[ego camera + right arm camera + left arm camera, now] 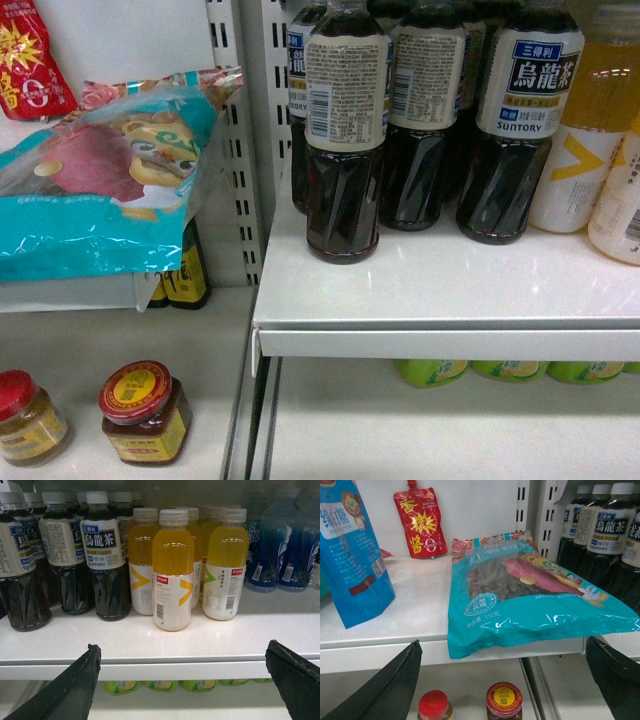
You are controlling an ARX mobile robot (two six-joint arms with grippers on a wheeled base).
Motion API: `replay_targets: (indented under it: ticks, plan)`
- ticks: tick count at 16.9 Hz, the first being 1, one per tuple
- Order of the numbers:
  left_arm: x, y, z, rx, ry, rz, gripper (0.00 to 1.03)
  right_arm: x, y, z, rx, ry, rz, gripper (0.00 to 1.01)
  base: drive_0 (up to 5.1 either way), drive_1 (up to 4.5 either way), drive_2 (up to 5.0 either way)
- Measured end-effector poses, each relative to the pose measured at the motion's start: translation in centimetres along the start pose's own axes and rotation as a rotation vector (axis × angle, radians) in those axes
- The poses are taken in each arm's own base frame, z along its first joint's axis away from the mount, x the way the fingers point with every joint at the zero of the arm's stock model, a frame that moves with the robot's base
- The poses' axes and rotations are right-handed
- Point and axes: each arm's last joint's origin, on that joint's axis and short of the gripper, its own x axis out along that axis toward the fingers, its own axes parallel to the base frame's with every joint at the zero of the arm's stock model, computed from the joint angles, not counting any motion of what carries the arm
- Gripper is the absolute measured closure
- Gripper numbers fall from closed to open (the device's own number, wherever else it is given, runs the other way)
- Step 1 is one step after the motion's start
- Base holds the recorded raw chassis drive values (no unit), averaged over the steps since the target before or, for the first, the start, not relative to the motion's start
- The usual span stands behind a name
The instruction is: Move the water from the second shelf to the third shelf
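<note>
Below the white shelf [165, 652], rounded green packages [162, 685] line up; right gripper [182, 680] and left gripper [505, 680] both spread wide, empty.

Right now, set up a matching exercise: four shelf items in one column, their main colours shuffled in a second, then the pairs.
1. flat plastic snack bag
2. hanging sauce pouch
3. Suntory oolong tea bottles
4. white-labelled juice bottles

A. orange-yellow
B. teal
C. dark brown
D. red

Pairs: 1-B, 2-D, 3-C, 4-A
</note>
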Motion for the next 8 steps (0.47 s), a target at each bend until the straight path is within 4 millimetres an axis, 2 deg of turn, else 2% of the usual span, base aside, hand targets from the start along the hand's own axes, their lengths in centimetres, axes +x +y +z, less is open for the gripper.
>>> replay_targets:
  ticks: [8]
  plan:
    - [0.00,0.00,0.01,0.000,-0.001,0.000,0.05,0.00,0.00,0.01,0.000,-0.001,0.000,0.03,0.0,0.00,0.0]
